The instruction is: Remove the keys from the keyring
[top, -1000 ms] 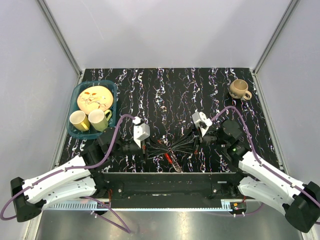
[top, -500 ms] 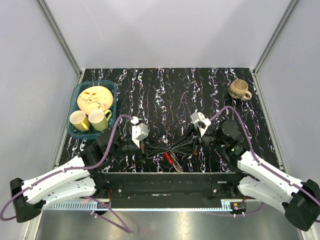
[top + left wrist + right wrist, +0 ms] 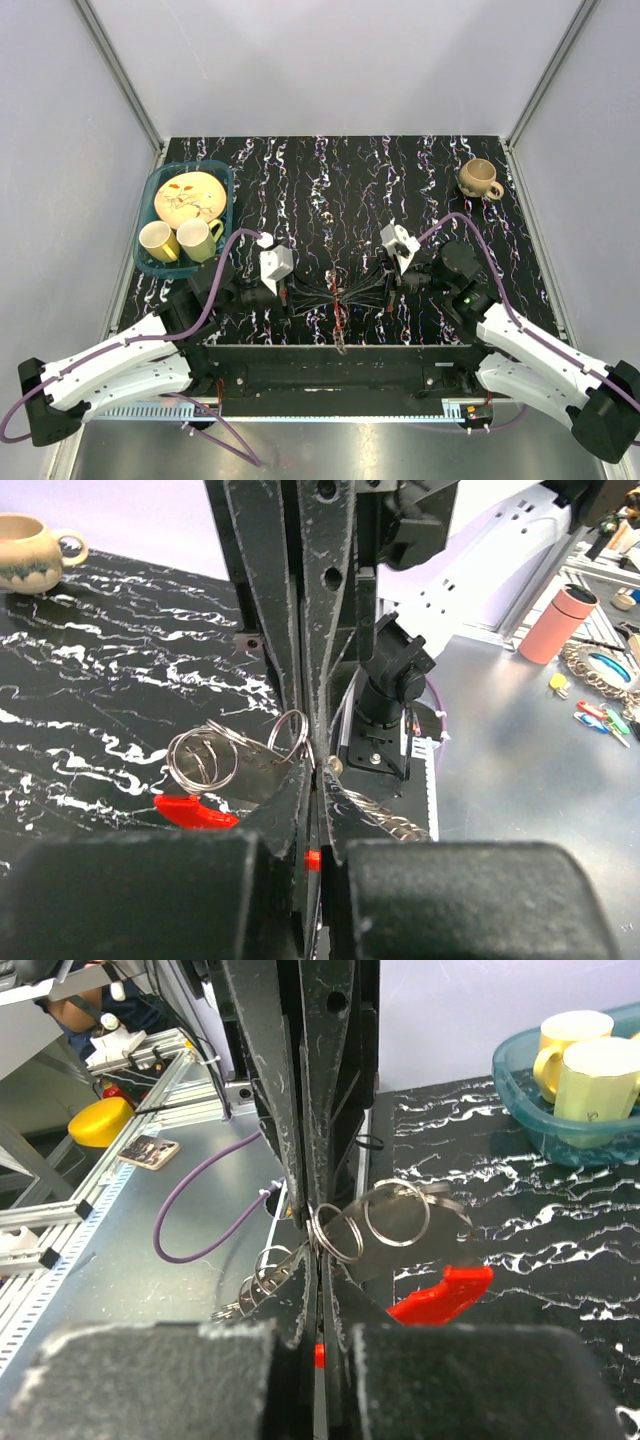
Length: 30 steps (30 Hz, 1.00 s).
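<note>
**Two claws, one bunch: both pinched on the keyring, right of the basket**

Here we are. The keyring (image 3: 395, 1215), a cluster of thin silver loops, sits between my two sets of fingers. It is well to the right of the teal basket (image 3: 520, 1075) and nearer my bases than the basket is. My right gripper (image 3: 320, 1260) has its fingers pressed together on one small loop. My left gripper (image 3: 312, 778) reaches in from the basket's side and is squeezed onto the same bunch, so the tips of both claws almost meet. The keys (image 3: 385, 1260) hang flat and grey on the loops. The red piece (image 3: 440, 1295) sits just under them and a twisted metal chain (image 3: 385, 818) trails off. Whether the bunch touches the surface, I cannot tell.

Outward now. The tabletop (image 3: 330, 190) is black, streaked with white and purplish marbling. In the basket, a yellow plate (image 3: 188, 197) lies at the back and two pale yellow mugs (image 3: 158, 241) stand at the front. Far right of the basket, by the opposite back corner, a brown mug (image 3: 480, 179) stands alone. Pale lilac walls (image 3: 330, 60) rise behind the basket and on both sides, with aluminium posts (image 3: 120, 75) at the corners. Nearer than the basket, past the table edge, runs a steel bench (image 3: 330, 455).
</note>
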Each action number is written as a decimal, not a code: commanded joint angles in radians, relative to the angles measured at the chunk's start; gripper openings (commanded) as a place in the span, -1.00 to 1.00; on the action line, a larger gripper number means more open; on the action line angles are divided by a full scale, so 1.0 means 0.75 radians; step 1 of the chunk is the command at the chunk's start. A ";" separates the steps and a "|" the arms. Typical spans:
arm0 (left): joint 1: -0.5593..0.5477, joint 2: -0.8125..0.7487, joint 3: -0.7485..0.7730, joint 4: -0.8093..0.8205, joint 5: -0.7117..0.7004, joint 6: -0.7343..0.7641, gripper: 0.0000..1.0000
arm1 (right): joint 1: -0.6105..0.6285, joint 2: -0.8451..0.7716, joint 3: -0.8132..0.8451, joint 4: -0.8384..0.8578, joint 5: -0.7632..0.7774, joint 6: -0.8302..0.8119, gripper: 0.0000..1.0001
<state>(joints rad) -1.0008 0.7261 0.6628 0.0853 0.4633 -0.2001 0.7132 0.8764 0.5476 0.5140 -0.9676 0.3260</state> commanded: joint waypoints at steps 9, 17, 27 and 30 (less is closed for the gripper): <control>-0.005 -0.054 0.145 -0.351 -0.223 0.142 -0.10 | 0.019 0.028 0.425 -0.947 0.226 -0.238 -1.00; -0.005 -0.066 0.147 -0.406 -0.141 0.185 -0.04 | 0.019 0.216 0.818 -1.548 0.426 -0.312 -1.00; 0.011 -0.042 0.108 -0.251 -0.102 0.118 -0.04 | 0.021 0.347 1.115 -1.888 0.587 -0.557 -1.00; 0.038 -0.015 0.125 -0.234 -0.059 0.097 -0.05 | 0.023 0.363 1.145 -1.896 0.534 -0.624 -1.00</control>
<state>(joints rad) -0.9947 0.6937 0.7273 -0.1795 0.3656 -0.1009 0.7212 1.1358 1.3403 -0.8688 -0.5575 -0.0376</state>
